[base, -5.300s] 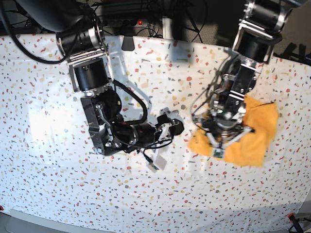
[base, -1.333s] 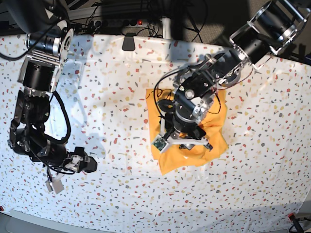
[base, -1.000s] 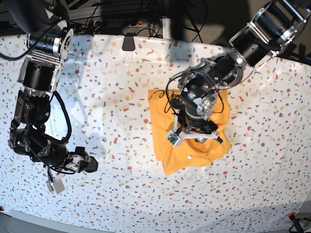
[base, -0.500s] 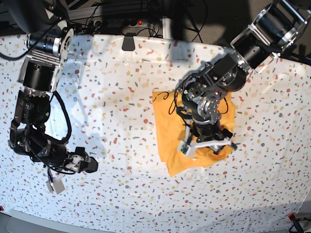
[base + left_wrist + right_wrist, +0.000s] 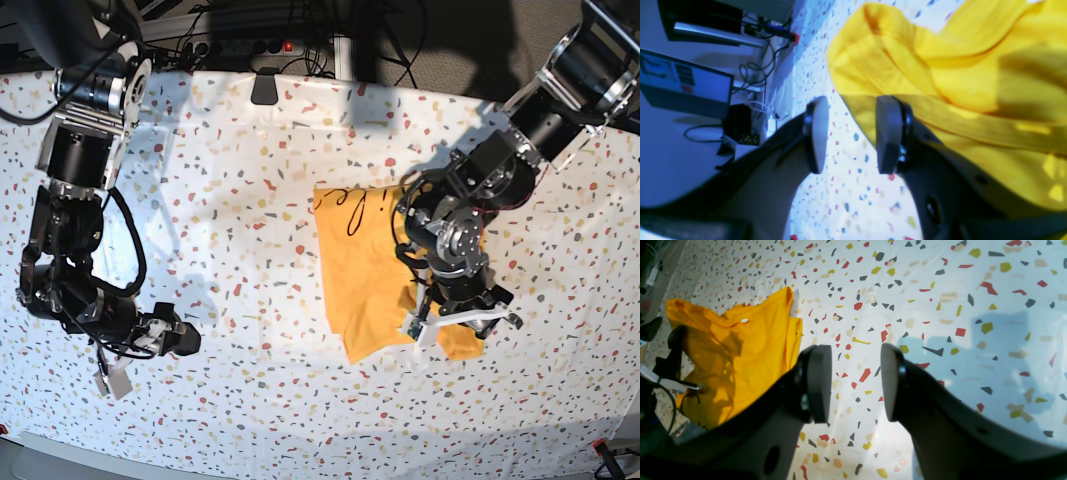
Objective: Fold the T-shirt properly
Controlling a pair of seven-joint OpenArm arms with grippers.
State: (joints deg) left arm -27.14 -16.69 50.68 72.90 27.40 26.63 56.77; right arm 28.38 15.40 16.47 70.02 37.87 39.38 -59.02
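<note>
The orange-yellow T-shirt [image 5: 358,268] lies bunched in a rough rectangle at the table's middle, black cursive lettering [image 5: 350,200] showing along its far edge. My left gripper [image 5: 465,320] hovers over the shirt's near right corner. In the left wrist view the left gripper [image 5: 850,136] is open, with bare table between its fingers and the T-shirt [image 5: 940,66] folds lying beside and beyond one pad. My right gripper [image 5: 185,340] hovers at the left, far from the shirt. The right wrist view shows the right gripper [image 5: 855,383] open and empty, the T-shirt [image 5: 740,346] off to its far left.
A white speckled cloth [image 5: 250,400] covers the table. Cables, a power strip and dark equipment [image 5: 265,45] line the far edge. A monitor [image 5: 683,80] stands beyond the table in the left wrist view. The left arm's shadow falls on the cloth.
My left gripper has travelled toward the near right across the T-shirt, which has shifted left; the lettering along its far edge now shows. The right arm has moved left and up.
</note>
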